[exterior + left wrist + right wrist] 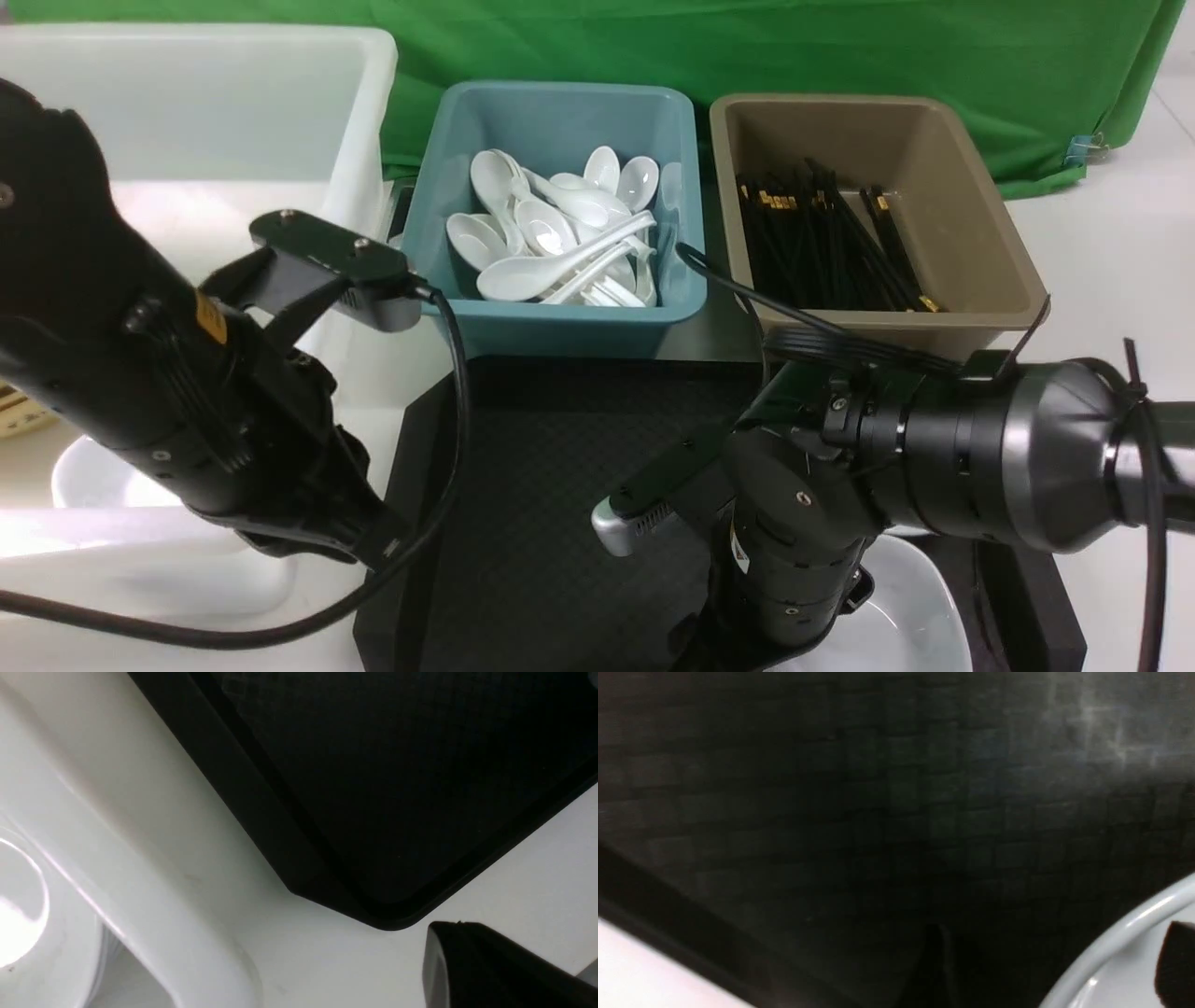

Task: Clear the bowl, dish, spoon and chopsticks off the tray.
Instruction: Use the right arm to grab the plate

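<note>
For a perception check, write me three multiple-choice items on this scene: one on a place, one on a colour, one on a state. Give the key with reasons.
1. The white glossy soup spoons lie in:
A) the teal plastic tub
B) the brown plastic tub
C) the black rectangular textured tray

2. The draped cloth backdrop behind the tubs is:
A) red
B) blue
C) green

3. The white glazed dish on the tray, under the right arm, is:
A) upside down
B) right way up
C) broken in pieces

Key:
1 A: the spoons are heaped inside the teal tub.
2 C: the front view shows the cloth plainly green.
3 B: the dish's rim and hollow face upward in the front and right wrist views.
</note>
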